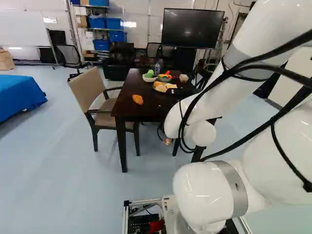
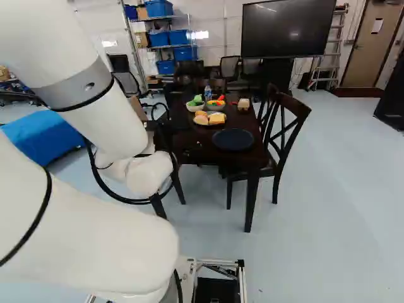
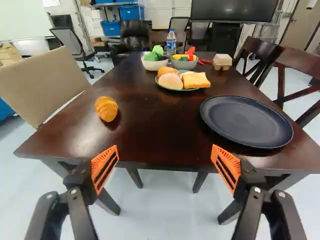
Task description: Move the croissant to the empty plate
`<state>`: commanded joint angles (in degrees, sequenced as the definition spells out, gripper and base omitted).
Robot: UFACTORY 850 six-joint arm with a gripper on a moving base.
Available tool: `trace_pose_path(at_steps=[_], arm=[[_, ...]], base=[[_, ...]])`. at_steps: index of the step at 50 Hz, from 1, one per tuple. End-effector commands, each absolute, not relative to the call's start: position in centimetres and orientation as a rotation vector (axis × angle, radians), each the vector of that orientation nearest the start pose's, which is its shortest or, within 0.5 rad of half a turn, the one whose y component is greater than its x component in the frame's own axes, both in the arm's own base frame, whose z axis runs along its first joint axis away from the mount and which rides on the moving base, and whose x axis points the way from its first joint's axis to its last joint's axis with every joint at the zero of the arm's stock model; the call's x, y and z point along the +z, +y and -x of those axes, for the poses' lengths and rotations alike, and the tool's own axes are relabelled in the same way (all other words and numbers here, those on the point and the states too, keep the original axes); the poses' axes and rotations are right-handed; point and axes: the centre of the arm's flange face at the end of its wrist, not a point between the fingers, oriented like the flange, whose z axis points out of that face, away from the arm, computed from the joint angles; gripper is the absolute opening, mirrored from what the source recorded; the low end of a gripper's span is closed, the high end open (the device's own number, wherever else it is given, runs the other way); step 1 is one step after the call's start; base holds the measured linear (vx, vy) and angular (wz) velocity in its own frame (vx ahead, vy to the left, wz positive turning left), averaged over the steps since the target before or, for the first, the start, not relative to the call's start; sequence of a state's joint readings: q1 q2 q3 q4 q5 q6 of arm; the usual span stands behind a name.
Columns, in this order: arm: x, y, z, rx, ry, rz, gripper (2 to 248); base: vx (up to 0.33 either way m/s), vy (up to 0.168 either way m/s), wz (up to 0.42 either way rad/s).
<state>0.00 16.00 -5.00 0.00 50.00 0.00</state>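
Fingers (image 1: 167, 141) released, standing wide apart short of the surface (image 3: 150, 132). Croissant (image 3: 106, 108) rests directly on the surface, near the edge beside the tan chair (image 1: 92, 90), well apart from the dark plate (image 3: 246, 120).

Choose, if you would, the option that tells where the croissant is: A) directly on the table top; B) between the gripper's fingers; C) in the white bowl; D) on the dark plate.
A: the croissant lies on the bare wood of the table, apart from the dark plate.
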Motion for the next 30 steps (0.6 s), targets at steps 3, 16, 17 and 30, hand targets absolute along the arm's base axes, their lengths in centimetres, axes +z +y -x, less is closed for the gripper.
trace_pose_path(at_steps=[3, 16, 17, 30], arm=[[36.56, 0.00, -27.03, -1.824, 0.000, 2.558, 247], [36.56, 0.00, -27.03, -1.824, 0.000, 2.558, 247], [36.56, 0.00, -27.03, -1.824, 0.000, 2.558, 247], [36.56, 0.00, -27.03, -1.824, 0.000, 2.558, 247]], base=[[0.156, -0.028, -0.134], [0.138, -0.015, -0.089], [0.122, 0.003, -0.018], [0.125, -0.004, -0.018]])
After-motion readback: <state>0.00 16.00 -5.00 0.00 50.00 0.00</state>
